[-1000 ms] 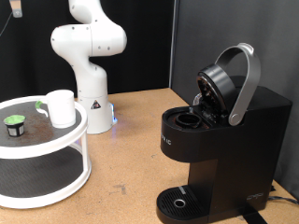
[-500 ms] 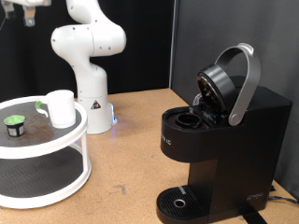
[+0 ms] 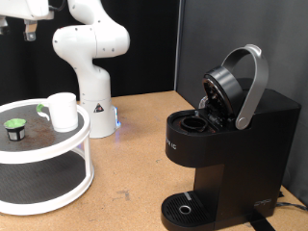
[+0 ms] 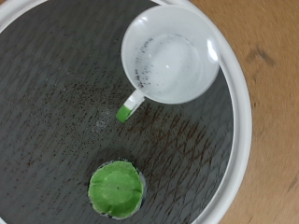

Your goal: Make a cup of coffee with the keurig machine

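The white cup point(image 3: 63, 111) stands on the top shelf of a round white two-tier tray point(image 3: 85, 135) at the exterior view's left. A small dark pod with a green top point(image 3: 13, 126) sits beside it. My gripper point(image 3: 28, 31) hangs high above the tray at the exterior view's top left, holding nothing that shows. The wrist view looks straight down on the empty cup point(image 4: 171, 56) and the pod point(image 4: 116, 189); no fingers show there. The black keurig machine point(image 3: 226, 144) stands at the right with its silver-handled lid raised and its pod chamber open.
The arm's white base point(image 3: 94, 101) stands behind the tray on the brown table. The tray's dark mesh shelf point(image 4: 56, 112) carries scattered crumbs. The machine's round drip tray point(image 3: 183, 207) is bare. A black backdrop closes the back.
My gripper has come down into the exterior view at the top left, above the tray. The cup, the pod and the machine have not moved.
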Tool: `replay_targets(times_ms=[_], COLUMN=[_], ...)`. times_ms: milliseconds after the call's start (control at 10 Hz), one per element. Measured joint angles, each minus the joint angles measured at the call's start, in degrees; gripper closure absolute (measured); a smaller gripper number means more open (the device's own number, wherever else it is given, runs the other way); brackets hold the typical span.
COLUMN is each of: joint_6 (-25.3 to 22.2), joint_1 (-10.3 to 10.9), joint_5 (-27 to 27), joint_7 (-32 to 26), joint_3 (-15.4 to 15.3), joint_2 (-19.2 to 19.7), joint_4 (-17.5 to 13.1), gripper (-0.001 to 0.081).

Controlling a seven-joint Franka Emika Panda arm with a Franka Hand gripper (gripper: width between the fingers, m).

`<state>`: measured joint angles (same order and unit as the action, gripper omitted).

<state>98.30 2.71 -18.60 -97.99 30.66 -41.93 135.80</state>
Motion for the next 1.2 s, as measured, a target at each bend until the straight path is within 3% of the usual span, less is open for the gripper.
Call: replay_targets(times_ms=[200,600,700,900,1200], joint_6=[2.5,15.6,17.7,17.8,21.1], joint_1=[1.1,0.9,0.7,1.0,3.4], joint_5=[-0.3,-5.3,-6.0,-4.3,0.0], joint_7=[-6.0,-5.3,-4.6,-5.7,-10.8], joint_3=[3.8,7.0,7.1,7.6,11.5], joint_2=[0.4,5.3,7.0,6.8,7.2], joint_4=[1.9,8.4,8.9,9.0,10.1], gripper=[-0.0002,-0.0002,-0.0002,-0.0002,-0.0002])
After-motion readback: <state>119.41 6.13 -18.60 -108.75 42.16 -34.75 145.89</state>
